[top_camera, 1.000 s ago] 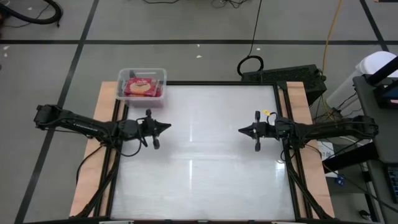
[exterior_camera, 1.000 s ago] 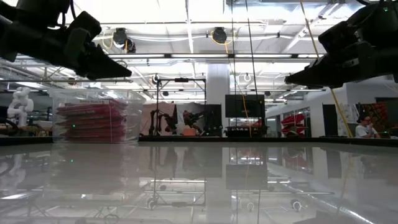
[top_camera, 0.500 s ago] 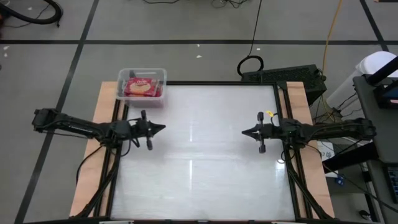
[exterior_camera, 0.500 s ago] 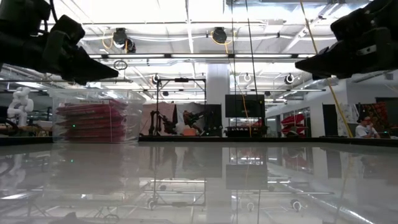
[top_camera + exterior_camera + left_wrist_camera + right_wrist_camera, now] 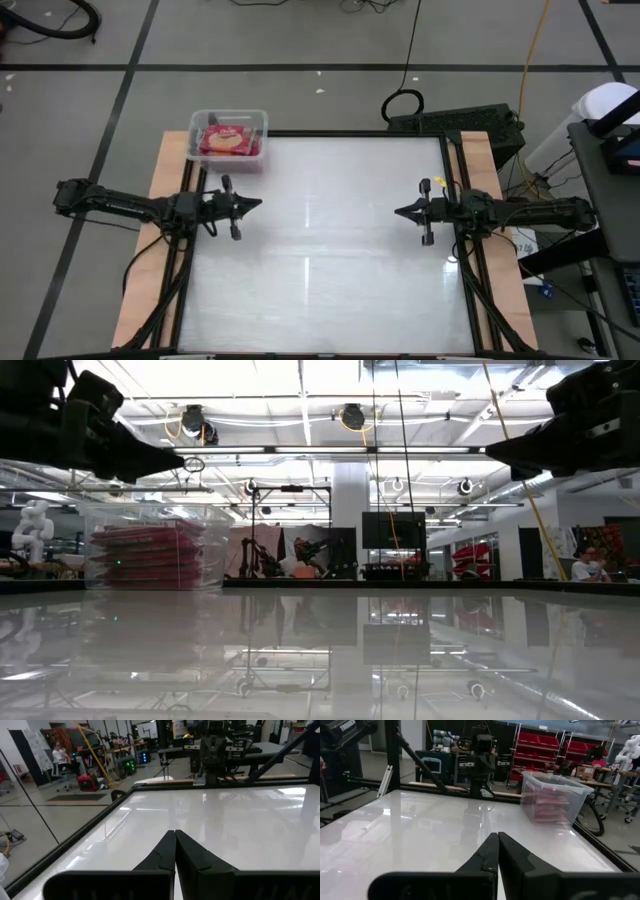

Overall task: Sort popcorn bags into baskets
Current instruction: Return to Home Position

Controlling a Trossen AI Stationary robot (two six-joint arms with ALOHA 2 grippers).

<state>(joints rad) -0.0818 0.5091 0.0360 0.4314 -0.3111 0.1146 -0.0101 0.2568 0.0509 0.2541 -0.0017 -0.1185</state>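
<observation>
Here's the glossy white table (image 5: pixel 320 285). Mid-table, the left gripper (image 5: pixel 256 204) hovers near the left edge, fingers pressed together, gripping nothing. Facing it and well apart, the right gripper (image 5: pixel 400 211) hangs near the right edge, fingertips closed, holding nothing either. At the far left corner sits the clear basket (image 5: pixel 194 137), with the red popcorn bags (image 5: pixel 229 141) stacked inside.

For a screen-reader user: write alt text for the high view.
A clear bin holding red popcorn bags sits at the table's upper-left corner. The left gripper and right gripper, both shut and empty, point at each other from either side across the white top.
</observation>
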